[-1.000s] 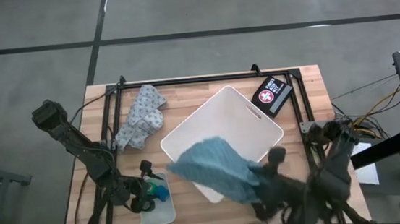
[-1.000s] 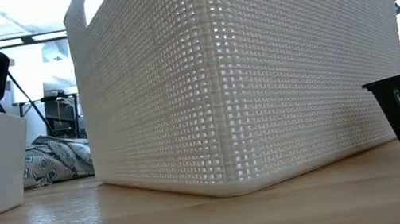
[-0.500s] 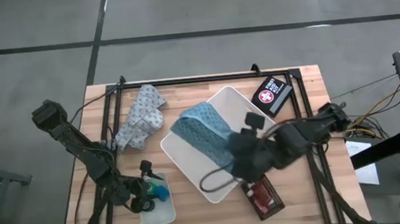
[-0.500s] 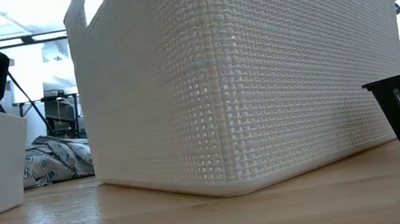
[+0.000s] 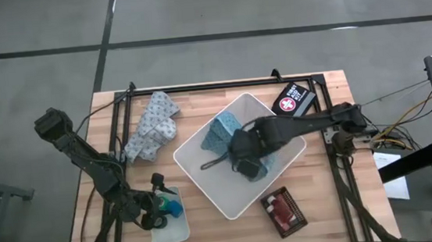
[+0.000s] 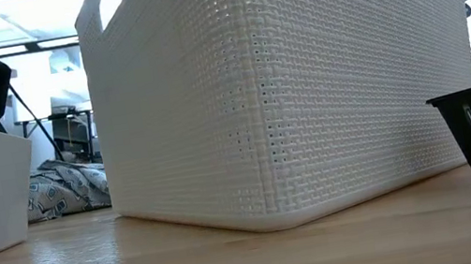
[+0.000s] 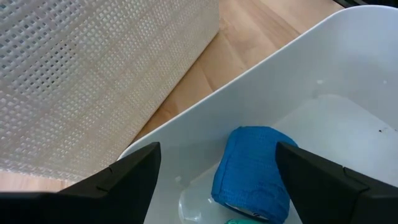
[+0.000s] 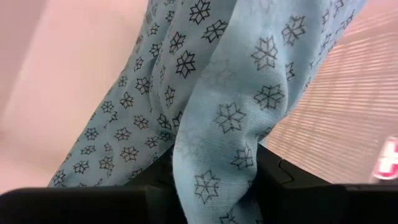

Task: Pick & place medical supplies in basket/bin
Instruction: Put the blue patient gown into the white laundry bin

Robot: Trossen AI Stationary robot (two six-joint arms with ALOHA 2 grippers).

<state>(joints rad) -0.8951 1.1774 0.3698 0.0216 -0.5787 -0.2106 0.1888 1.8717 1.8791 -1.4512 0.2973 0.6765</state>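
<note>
Overhead, right pincer (image 5: pixel 239 160) clamped on blue cloth (image 5: pixel 221 133) inside white bin (image 5: pixel 206 186), wooden table (image 5: pixel 330 213).

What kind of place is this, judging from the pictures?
Probably a robotics lab or workshop: a wooden table in a black metal frame stands on a bare concrete floor, and the low view shows ceiling strip lights behind the white bin.

High view: straight down over whole tabletop (image 5: pixel 208 208). Low view: level, pressed near the bin (image 6: pixel 285 86). Left wrist view: close over tray beneath hand, sharing bin's wall.
</note>
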